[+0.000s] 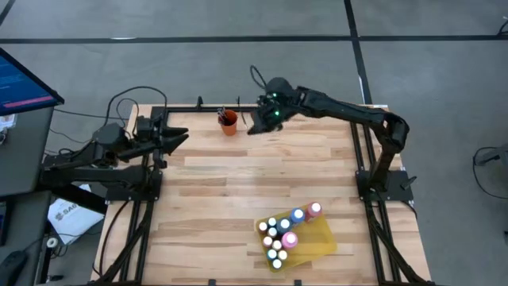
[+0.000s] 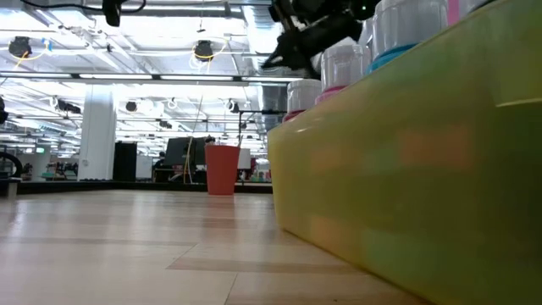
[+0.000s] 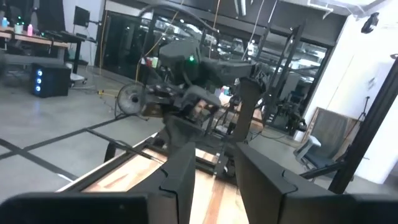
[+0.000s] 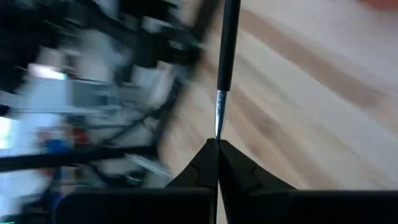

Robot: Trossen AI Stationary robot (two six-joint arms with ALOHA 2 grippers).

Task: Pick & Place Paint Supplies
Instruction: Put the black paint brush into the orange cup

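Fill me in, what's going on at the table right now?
The right hand is shut on a thin dark paintbrush, holding it above the table's far side near the orange cup. The paint bottles already sit in the yellow tray at the near edge. The left hand waits at the left side.

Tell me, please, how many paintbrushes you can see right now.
1 for certain: a paintbrush pinched in the right gripper's shut jaws, over the table's far side beside the orange cup. Dark slivers at the cup's rim may be more; I cannot tell.
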